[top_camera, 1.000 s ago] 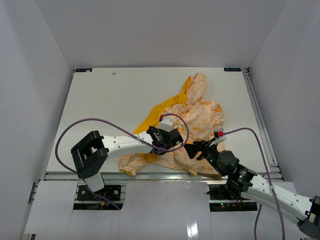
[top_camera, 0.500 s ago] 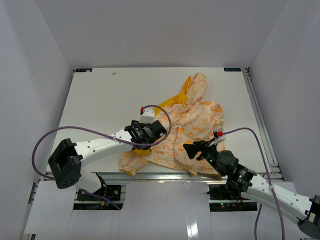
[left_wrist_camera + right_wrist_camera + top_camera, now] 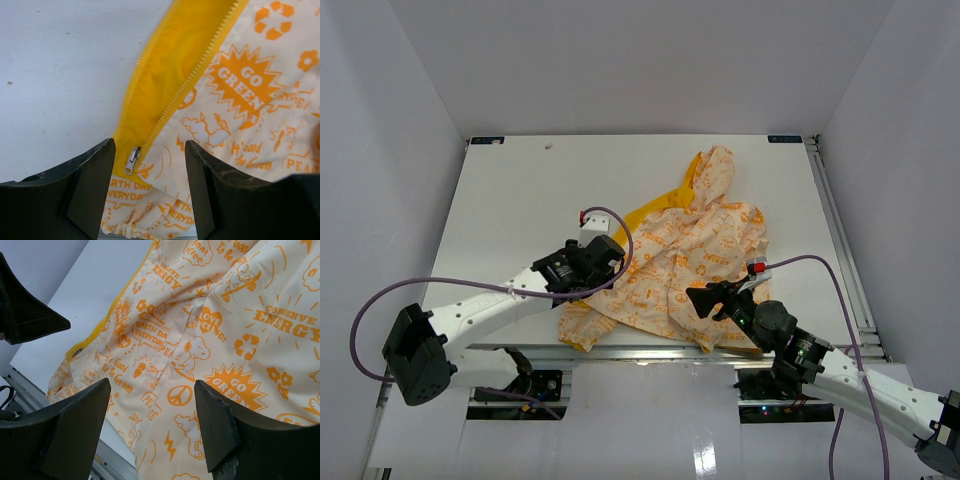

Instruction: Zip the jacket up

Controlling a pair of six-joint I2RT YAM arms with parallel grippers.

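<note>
Jacket (image 3: 700, 250) lies under the left fingers (image 3: 90, 195) and right fingers (image 3: 75, 435), both spread wide, holding nothing.

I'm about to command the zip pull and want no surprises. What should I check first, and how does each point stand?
1. Left gripper open and empty: ok.
2. Zipper pull in sight between its jaws: ok.
3. Right gripper pinning the jacket: not ok, it is open with nothing held.
4. Both rows of teeth seated in the pull: cannot tell.
5. Jacket zipped: not ok.
</note>
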